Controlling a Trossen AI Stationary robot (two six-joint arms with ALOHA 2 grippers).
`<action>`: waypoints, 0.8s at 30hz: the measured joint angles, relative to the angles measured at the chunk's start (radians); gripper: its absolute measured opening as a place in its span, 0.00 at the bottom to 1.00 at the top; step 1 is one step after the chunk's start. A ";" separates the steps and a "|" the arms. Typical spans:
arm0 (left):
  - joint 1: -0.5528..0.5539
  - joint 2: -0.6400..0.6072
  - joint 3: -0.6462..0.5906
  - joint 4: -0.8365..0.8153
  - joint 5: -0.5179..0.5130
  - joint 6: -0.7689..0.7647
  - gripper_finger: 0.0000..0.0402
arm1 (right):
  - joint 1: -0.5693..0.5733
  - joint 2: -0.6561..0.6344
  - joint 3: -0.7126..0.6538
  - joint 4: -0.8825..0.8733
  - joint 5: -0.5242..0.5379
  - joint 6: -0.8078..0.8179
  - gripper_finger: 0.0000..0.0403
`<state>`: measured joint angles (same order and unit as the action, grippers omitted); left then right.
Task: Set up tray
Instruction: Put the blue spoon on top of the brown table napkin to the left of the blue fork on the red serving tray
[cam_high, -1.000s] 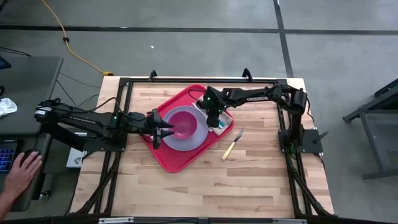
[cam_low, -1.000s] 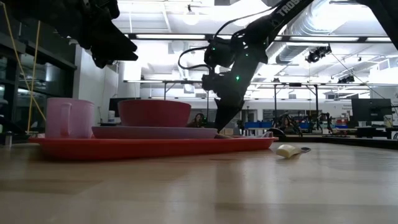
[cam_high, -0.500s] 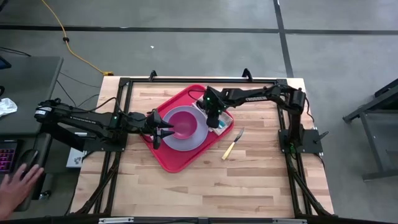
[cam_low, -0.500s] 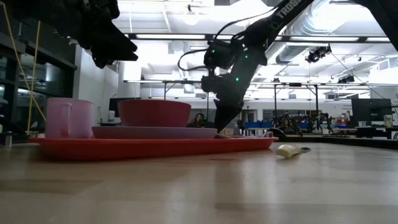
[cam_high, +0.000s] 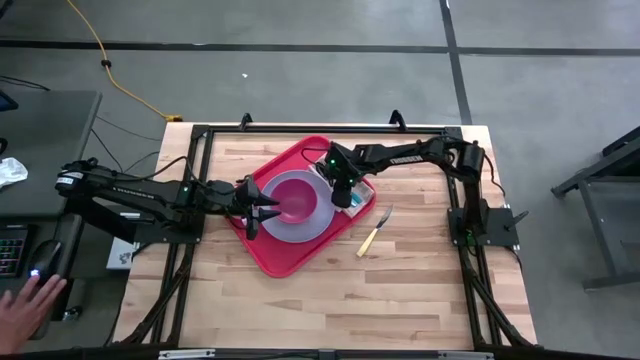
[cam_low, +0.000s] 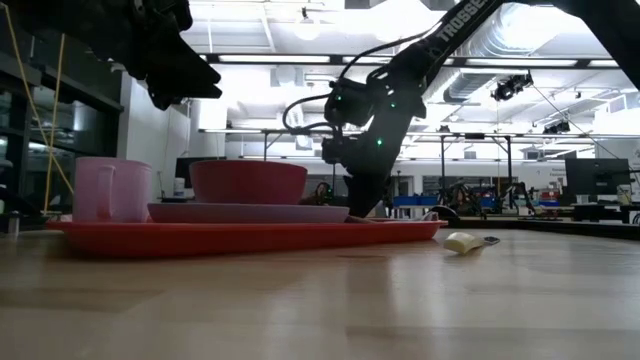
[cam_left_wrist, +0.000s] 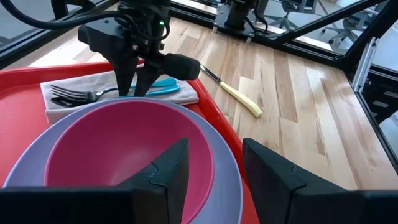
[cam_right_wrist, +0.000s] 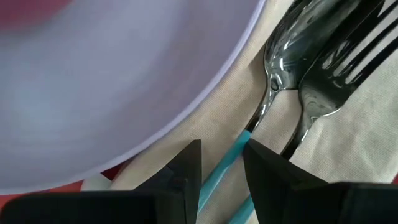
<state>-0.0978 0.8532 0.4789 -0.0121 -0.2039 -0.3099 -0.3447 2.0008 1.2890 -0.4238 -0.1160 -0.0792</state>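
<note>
Red tray (cam_high: 271, 256), lavender plate (cam_high: 316, 226), magenta bowl (cam_high: 294, 196).

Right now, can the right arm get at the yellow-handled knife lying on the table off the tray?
Probably yes. The knife lies bare on the wood beside the tray, nothing over it. The right gripper is low over the napkin on the tray close by; the left gripper sits across the plate.

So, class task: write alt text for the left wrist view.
A pink bowl sits in a lavender plate on a red tray. Beyond it, the right gripper hangs over cutlery on a napkin; a yellow-handled knife lies on the table.
</note>
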 joint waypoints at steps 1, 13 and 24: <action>0.000 0.000 0.000 -0.004 0.000 0.000 0.45 | 0.000 0.003 0.001 0.000 -0.002 0.000 0.25; 0.000 0.000 0.000 -0.014 -0.024 0.002 0.45 | 0.005 0.006 0.002 0.008 -0.014 0.000 0.25; 0.000 0.000 0.000 -0.021 -0.027 0.002 0.45 | 0.015 0.005 0.022 -0.011 -0.024 -0.008 0.25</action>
<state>-0.0978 0.8532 0.4789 -0.0334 -0.2310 -0.3077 -0.3298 2.0056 1.3113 -0.4344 -0.1405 -0.0869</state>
